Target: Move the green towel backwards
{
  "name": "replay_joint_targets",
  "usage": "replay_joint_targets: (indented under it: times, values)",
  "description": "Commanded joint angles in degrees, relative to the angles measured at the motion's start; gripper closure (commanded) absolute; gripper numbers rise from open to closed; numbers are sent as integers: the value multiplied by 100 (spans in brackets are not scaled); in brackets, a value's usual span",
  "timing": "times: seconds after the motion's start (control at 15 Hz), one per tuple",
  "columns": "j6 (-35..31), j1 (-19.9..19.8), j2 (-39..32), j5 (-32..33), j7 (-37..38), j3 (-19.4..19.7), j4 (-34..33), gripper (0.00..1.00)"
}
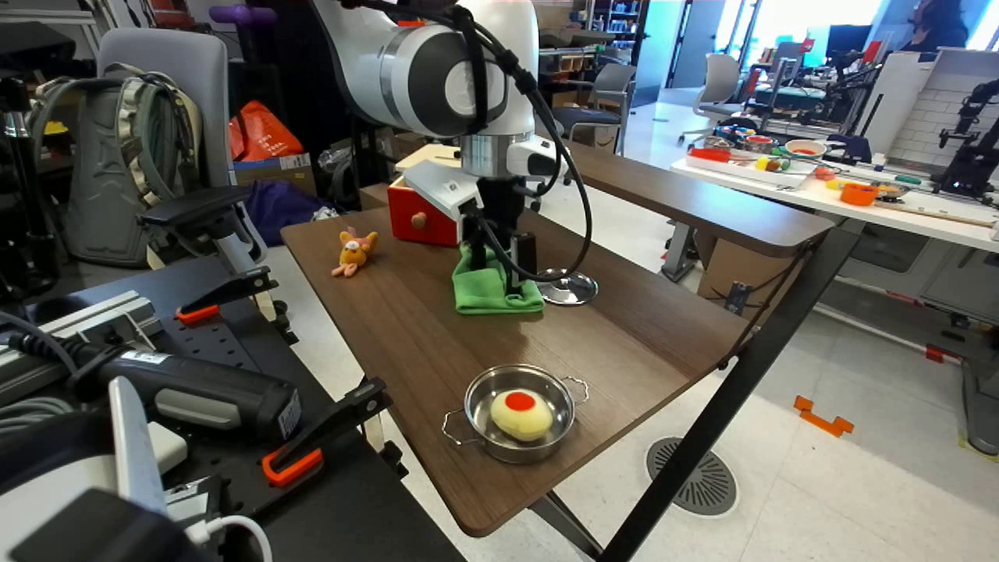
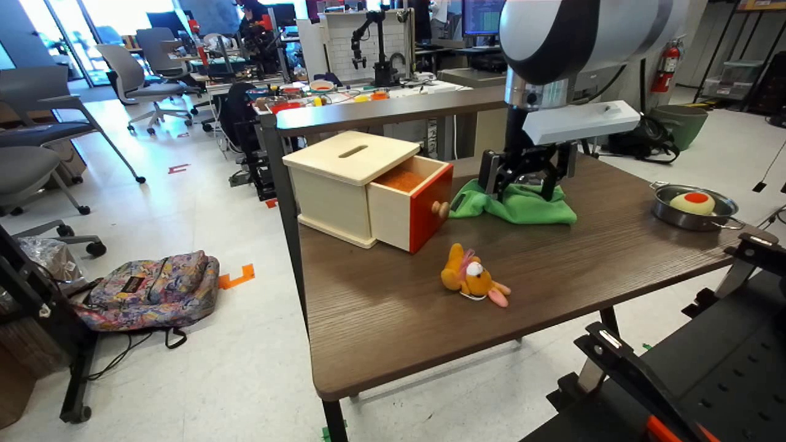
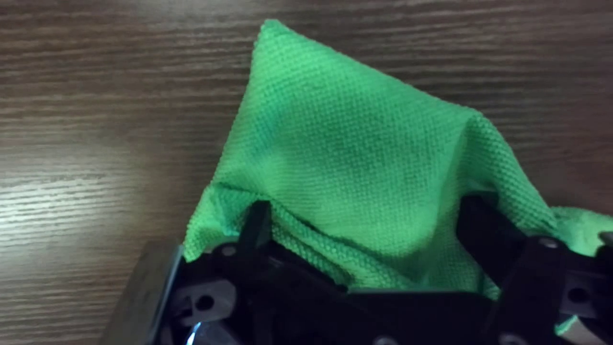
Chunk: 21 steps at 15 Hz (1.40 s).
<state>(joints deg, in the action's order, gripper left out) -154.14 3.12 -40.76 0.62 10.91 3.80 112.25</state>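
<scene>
The green towel lies crumpled on the brown table; it shows in both exterior views (image 1: 492,301) (image 2: 529,213) and fills the middle of the wrist view (image 3: 354,129). My gripper points down at the towel in both exterior views (image 1: 495,276) (image 2: 523,194). In the wrist view the gripper (image 3: 368,203) has its two black fingers wide apart, with folds of towel between them. Both fingertips reach down to the cloth and look to be touching it. The part of the towel under the gripper's body is hidden.
A wooden box (image 2: 334,202) with its red drawer (image 2: 430,212) pulled out stands beside the towel. A silver lid (image 1: 574,289) lies close to it. An orange plush toy (image 2: 466,276) and a metal pot (image 1: 511,453) holding a yellow object (image 1: 521,425) are on the table (image 1: 406,312).
</scene>
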Motion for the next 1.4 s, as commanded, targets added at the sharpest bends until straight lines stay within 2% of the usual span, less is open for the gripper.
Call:
replay_joint_targets:
  times: [0.0, 0.73, 1.07, 1.33]
  values:
    - [157, 14, -253, -146, 136, -13, -473, 0]
    - [159, 68, -352, -157, 284, -32, -746, 0]
    - [8, 5, 170, -214, 204, -125, -210, 0]
    - [-95, -102, 1012, -196, -103, -248, 626, 0]
